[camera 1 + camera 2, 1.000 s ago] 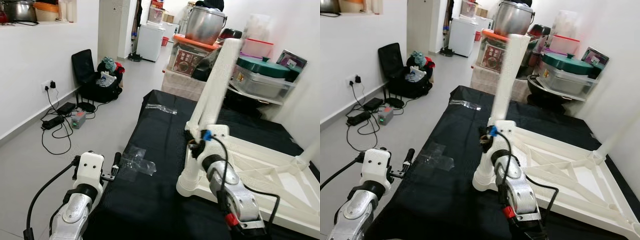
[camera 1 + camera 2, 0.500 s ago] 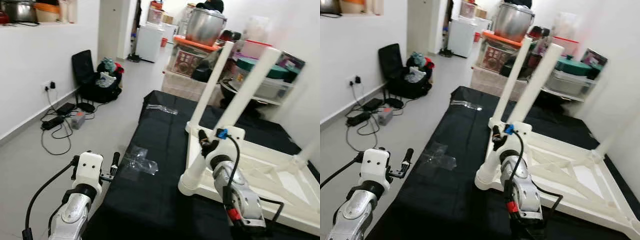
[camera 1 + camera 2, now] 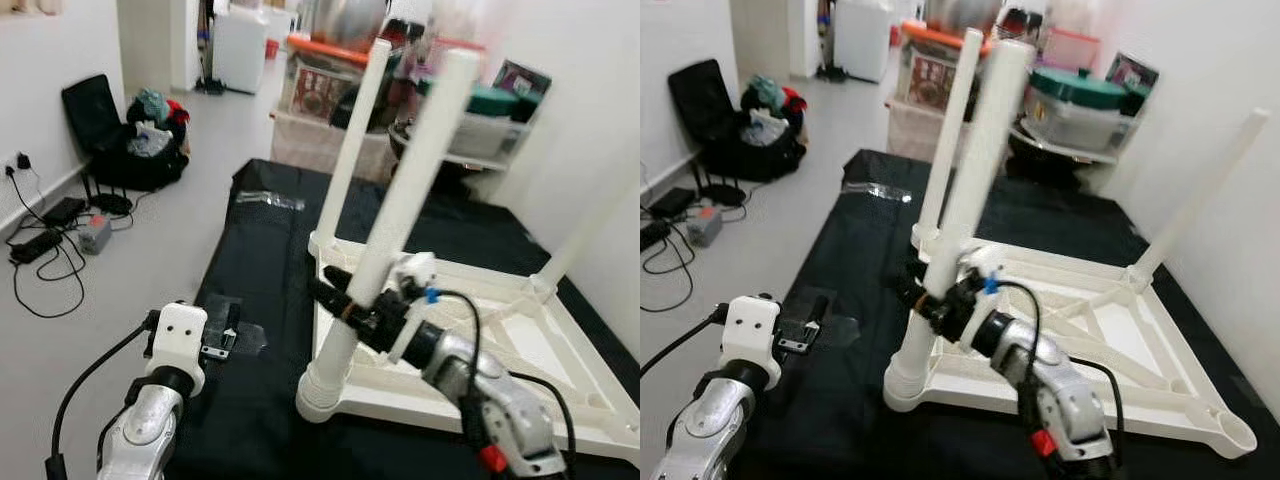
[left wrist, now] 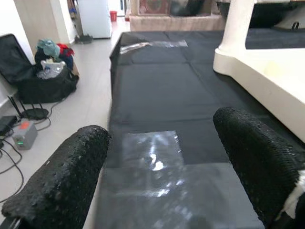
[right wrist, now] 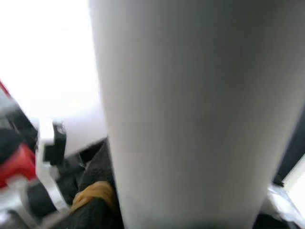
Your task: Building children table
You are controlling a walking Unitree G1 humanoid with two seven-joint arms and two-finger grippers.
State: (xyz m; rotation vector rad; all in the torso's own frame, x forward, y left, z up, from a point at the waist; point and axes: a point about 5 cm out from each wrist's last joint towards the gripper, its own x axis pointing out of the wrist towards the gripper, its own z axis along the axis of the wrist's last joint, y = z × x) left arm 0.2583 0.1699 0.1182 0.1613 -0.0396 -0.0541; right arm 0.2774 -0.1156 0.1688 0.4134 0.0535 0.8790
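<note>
Tilted further since a second ago: near table leg (image 3: 395, 215), now leaning toward 1 o'clock from its foot at the front corner of the upturned white table (image 3: 520, 345), where it was standing close to upright before.

Right gripper (image 3: 345, 305): reaching in from 4 o'clock, black fingers clamping the lower part of that leg; the right wrist view is showing the white tube pressed close against the lens.

Left gripper (image 4: 162, 162): hovering low at 8 o'clock from the table, fingers (image 4: 62, 176) standing wide apart and holding nothing, pointing over strips of clear tape that are stuck flat on the black cloth (image 3: 270, 260).

Table: lying underside up on the cloth, a second leg (image 3: 352, 140) rising at the far corner toward 12 o'clock, a third leg (image 3: 1200, 185) slanting at 2 o'clock.

Surroundings: cables and a power strip (image 3: 40, 245) trailing on the floor at 9 o'clock; storage boxes (image 3: 320, 85) stacking up at 12 o'clock.
</note>
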